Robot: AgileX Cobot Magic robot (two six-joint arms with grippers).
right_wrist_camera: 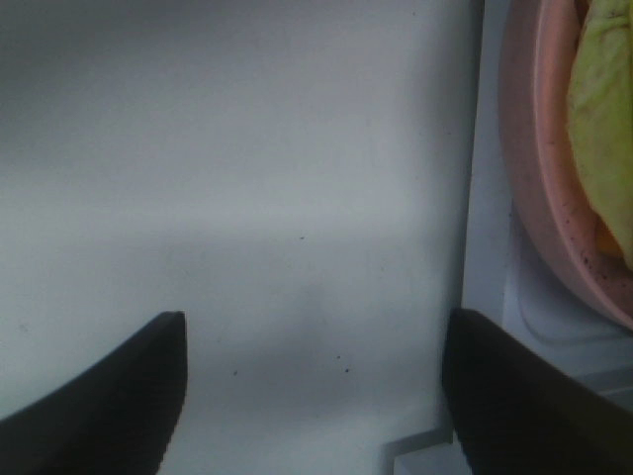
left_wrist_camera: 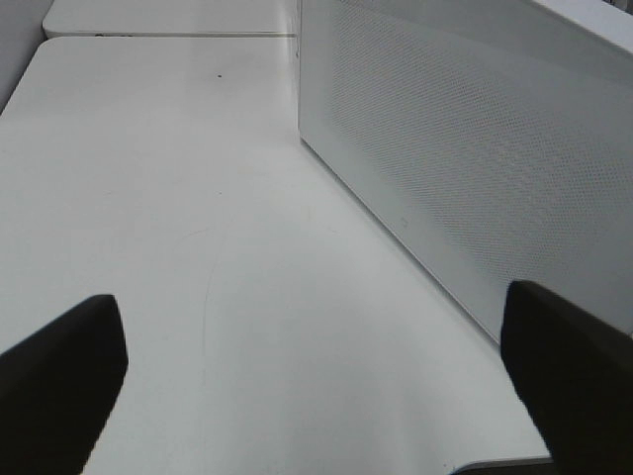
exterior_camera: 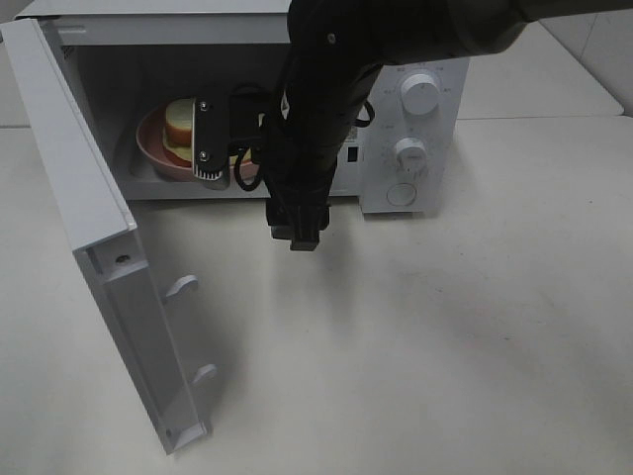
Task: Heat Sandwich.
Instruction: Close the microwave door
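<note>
Sandwich on pink plate, inside microwave cavity, upper left of frame. Door swung wide, lower left. Right jaws wide, empty, just outside cavity near plate. Left jaws wide, empty, over bare worktop. Loading apparently done. Left: withdraw arm, shut door, set dial.

A big white table holds everything here. A white microwave sits right on it, near the back, and its door is swung wide open out over the table. Just behind is a second white table top, with a thin line between the two.
</note>
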